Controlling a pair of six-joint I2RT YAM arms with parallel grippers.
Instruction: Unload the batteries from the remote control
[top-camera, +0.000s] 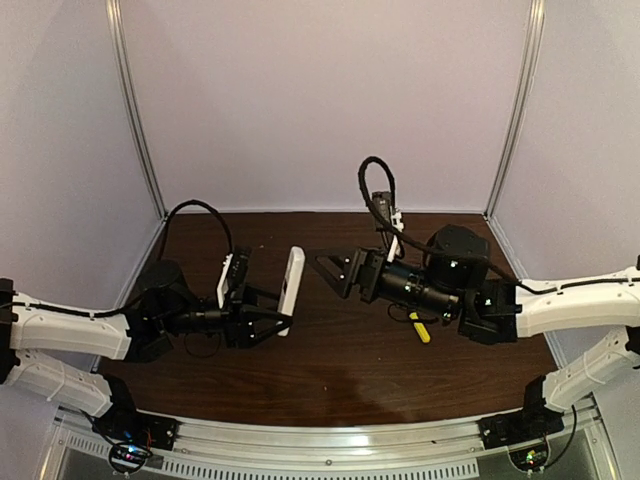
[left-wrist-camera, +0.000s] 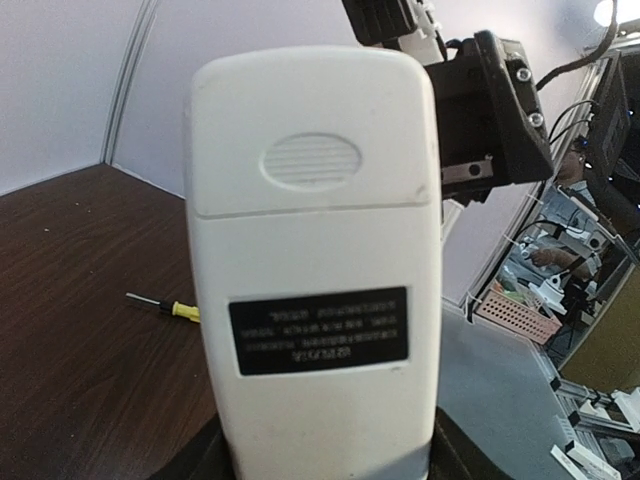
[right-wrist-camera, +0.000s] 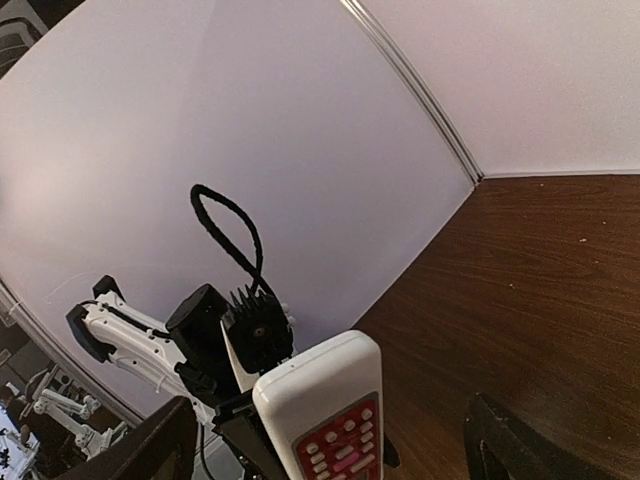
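Pale lilac walls (top-camera: 320, 100) with aluminium posts at the corners close in a dark wooden table (top-camera: 330, 375). The arms reach in from the left and right edges and meet above its middle. The remote control (top-camera: 292, 275) stands upright in the air just left of the table's centre. The left gripper (top-camera: 274, 319) is clamped on its lower end, so the white bar rises out of the jaws. In the left wrist view its plain white back fills the picture, with the ribbed battery cover seated in place and a black label below it. In the right wrist view its face shows the red button panel, turned toward the right arm. The right gripper (top-camera: 327, 270) points at the remote from the right with its jaws spread wide. Its fingers (right-wrist-camera: 150, 445) stand well apart on either side and hold nothing, short of touching the remote. A yellow-handled screwdriver (top-camera: 421, 329) lies flat on the table toward the right edge, partly under the right arm.
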